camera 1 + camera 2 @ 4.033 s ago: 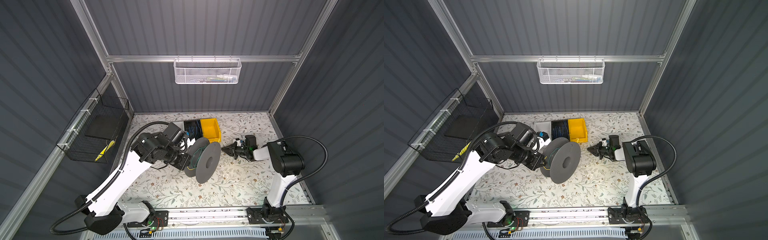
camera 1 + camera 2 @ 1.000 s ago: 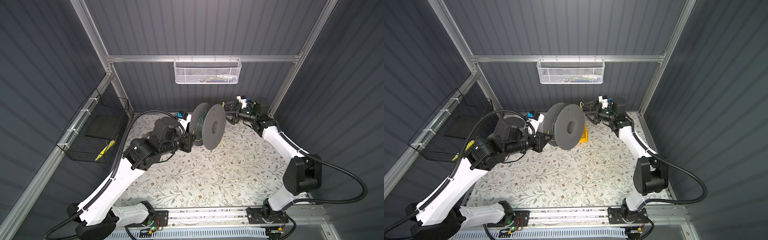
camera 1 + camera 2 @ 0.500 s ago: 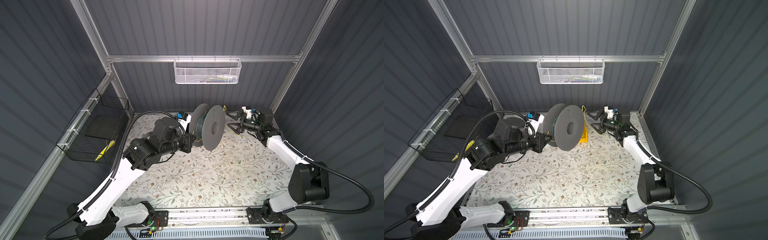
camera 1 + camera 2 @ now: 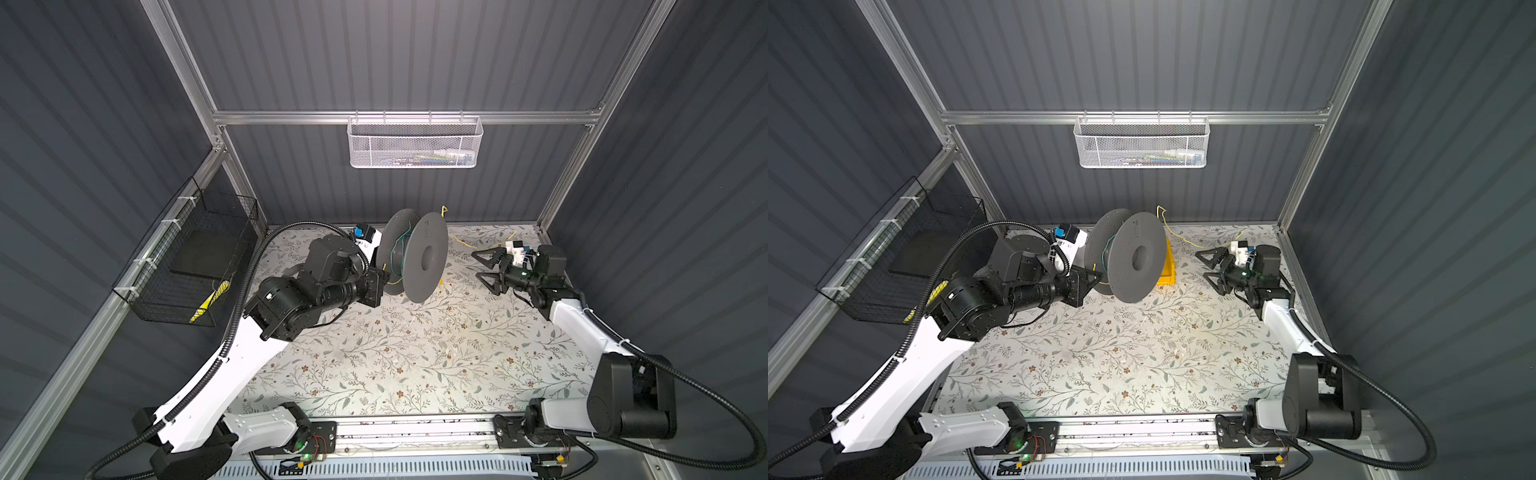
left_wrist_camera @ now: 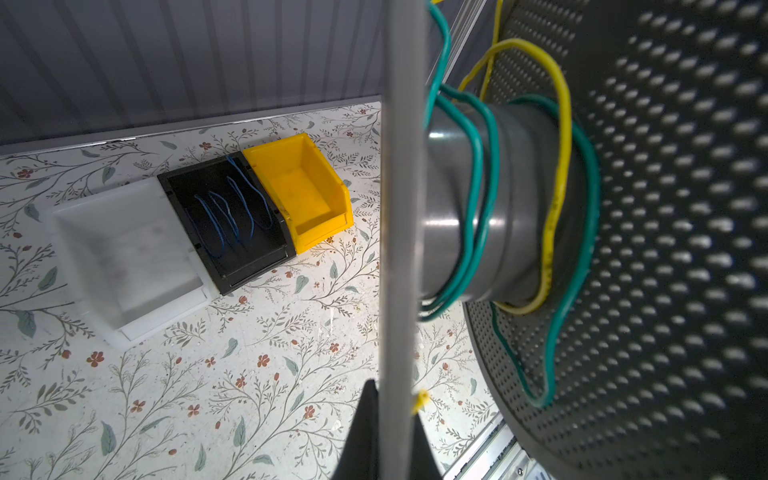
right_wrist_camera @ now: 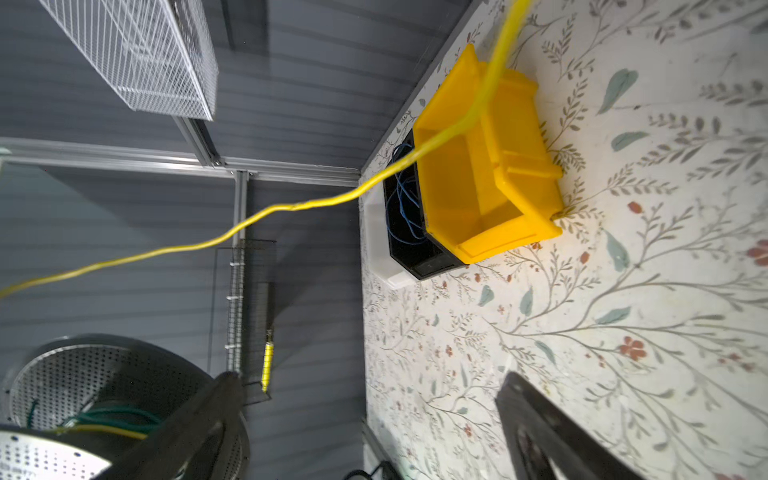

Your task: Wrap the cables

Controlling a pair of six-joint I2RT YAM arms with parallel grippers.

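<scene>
A grey perforated spool (image 4: 415, 255) (image 4: 1133, 257) hangs above the table's back, its near flange (image 5: 399, 208) pinched by my shut left gripper (image 4: 384, 282) (image 4: 1096, 278) (image 5: 395, 399). The thin yellow cable (image 5: 555, 199) loops loosely round the hub beside green wire (image 5: 478, 187). In both top views the cable (image 4: 444, 210) (image 4: 1160, 214) rises over the spool's top and trails off through the air to the right. My right gripper (image 4: 477, 264) (image 4: 1201, 263) (image 6: 370, 382) stands open to the spool's right, empty, with the cable (image 6: 291, 205) passing in the air apart from it.
A yellow bin (image 5: 299, 187) (image 6: 478, 166), a black bin (image 5: 232, 224) holding blue wires and a white bin (image 5: 124, 257) stand in a row at the table's back. A white mesh basket (image 4: 415, 143) hangs on the back wall, a black wire basket (image 4: 187, 257) on the left wall.
My right arm has drawn back from the spool's top, moving right and lower with its gripper open. The left arm and spool had risen before that.
</scene>
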